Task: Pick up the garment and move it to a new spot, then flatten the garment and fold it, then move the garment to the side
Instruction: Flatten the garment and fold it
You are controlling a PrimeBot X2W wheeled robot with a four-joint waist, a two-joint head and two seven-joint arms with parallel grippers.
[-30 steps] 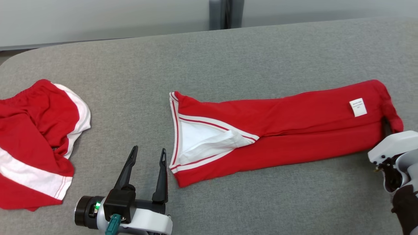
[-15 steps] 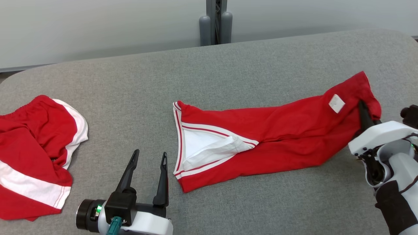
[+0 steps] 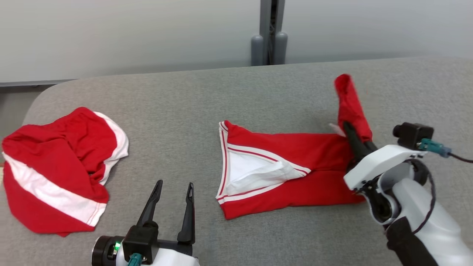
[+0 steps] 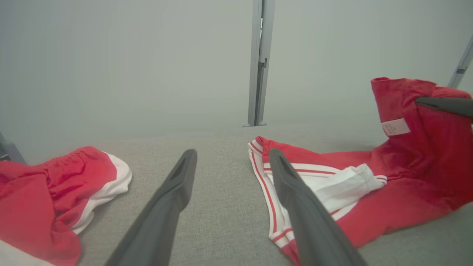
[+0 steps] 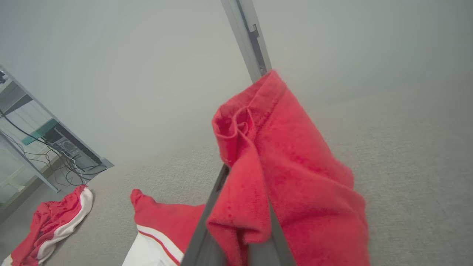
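The right gripper [image 3: 349, 130], fingers clamped on the red garment [image 3: 295, 162], has lifted its right-hand end, flat a second ago, up over the rest, which lies mid-bench. The left gripper [image 3: 174, 183] sits beside it near the front edge, fingers apart. A second red-and-white garment [image 3: 63, 166] lies crumpled by the bench's [image 3: 184, 107] left edge.

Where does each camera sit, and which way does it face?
Head view: on the head, looking down at the grey table; shows the open left gripper and the right gripper shut on the garment.
Left wrist view: on that wrist, looking along its fingers across the table.
Right wrist view: on that wrist, looking along its fingers, the garment pinched between.
All three share the second red garment.
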